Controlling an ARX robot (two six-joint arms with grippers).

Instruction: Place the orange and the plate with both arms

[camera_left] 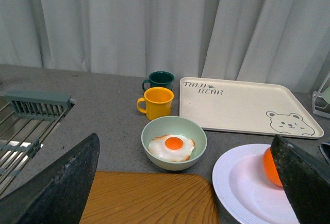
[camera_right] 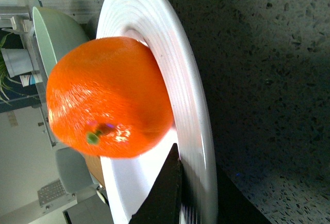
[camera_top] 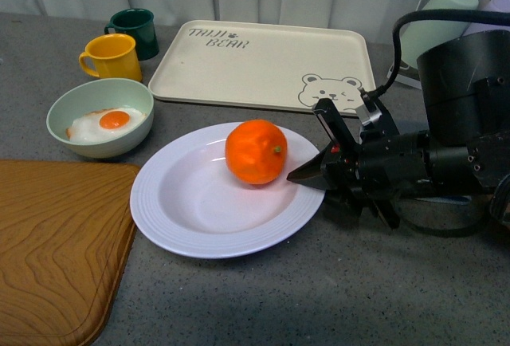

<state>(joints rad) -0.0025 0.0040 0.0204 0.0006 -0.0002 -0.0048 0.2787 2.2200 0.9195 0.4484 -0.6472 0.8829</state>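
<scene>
While the orange (camera_top: 256,151) sits in the plate (camera_top: 183,210), right gripper (camera_top: 296,175) clamps its rim at 3 o'clock; left gripper (camera_left: 184,139) gapes empty; egg bowl (camera_top: 100,116) at 10, tray (camera_top: 263,63) at 12

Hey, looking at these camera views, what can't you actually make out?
Left wrist view: a finger of the left hand covers most of the orange; the bottom edge cuts off the plate.
Right wrist view: only the fingertips of the right hand show; the rest is out of frame.
Front view: the right arm hides part of a pale green object, so I cannot identify it.
</scene>
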